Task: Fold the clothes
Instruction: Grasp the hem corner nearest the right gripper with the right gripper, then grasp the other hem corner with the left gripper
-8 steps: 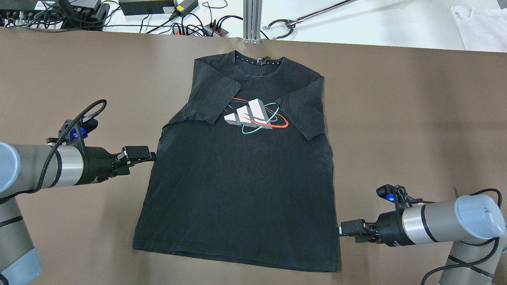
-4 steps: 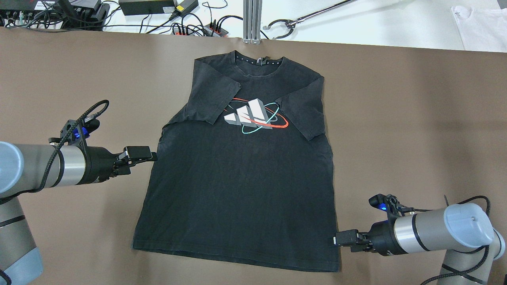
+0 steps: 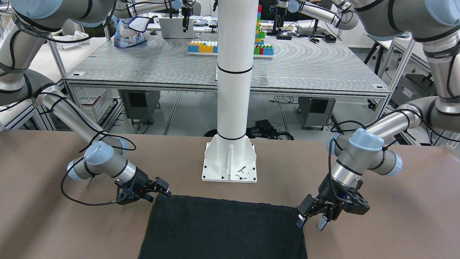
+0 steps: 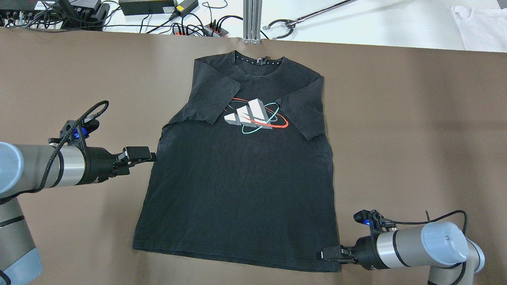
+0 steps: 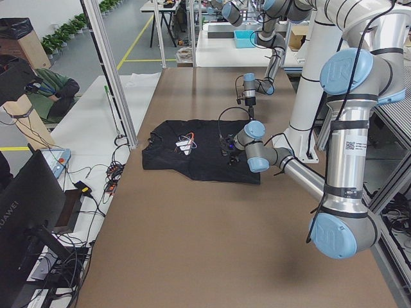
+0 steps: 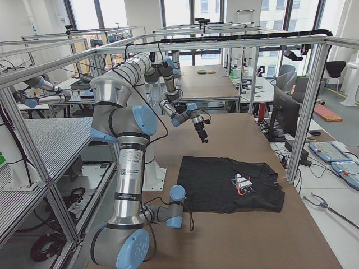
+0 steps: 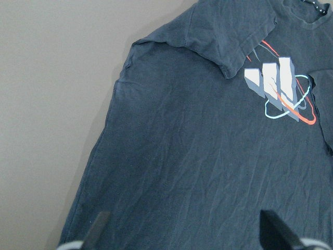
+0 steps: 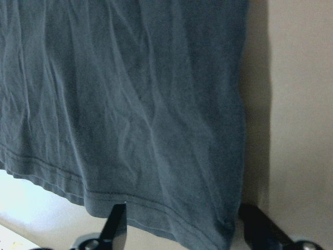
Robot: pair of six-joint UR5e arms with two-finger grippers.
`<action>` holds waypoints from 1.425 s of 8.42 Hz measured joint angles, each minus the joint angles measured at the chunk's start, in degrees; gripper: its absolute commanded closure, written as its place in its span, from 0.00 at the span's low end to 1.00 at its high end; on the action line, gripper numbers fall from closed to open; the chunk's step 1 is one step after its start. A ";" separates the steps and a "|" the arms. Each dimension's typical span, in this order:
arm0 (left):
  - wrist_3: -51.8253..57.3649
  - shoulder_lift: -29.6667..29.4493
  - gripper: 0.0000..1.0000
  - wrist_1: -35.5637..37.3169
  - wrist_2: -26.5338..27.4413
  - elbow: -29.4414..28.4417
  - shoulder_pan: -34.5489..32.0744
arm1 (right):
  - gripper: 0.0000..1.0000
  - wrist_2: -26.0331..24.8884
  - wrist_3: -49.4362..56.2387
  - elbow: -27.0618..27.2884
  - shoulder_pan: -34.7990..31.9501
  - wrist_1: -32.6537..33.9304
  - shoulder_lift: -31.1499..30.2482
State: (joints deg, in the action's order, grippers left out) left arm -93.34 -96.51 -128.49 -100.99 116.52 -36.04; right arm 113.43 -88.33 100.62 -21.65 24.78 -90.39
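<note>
Black shirt [image 4: 241,190] lies flat mid-surface [image 4: 416,118], collar toward the far edge, hem toward me. My right claw [image 4: 325,254], open and empty, straddles the hem's right corner. My left claw [image 4: 148,155], likewise open and empty, faces the shirt's left side edge, farther up.
</note>
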 measured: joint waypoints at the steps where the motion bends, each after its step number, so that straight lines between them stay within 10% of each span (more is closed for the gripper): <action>1: 0.00 0.00 0.00 0.00 0.00 0.01 0.00 | 1.00 -0.21 0.00 0.11 0.00 -0.17 0.01; 9: 0.10 0.26 0.00 -0.75 0.08 -0.06 0.16 | 1.00 -1.61 -1.16 2.32 -0.29 -1.64 -0.20; 12: -0.32 7.79 0.00 -12.03 1.27 0.06 4.36 | 1.00 -0.55 -1.13 3.12 -0.61 -2.97 -0.10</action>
State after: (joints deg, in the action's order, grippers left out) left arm -93.66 -88.72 -140.53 -99.71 116.58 -31.68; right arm 112.87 -89.46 103.74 -22.26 21.82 -90.49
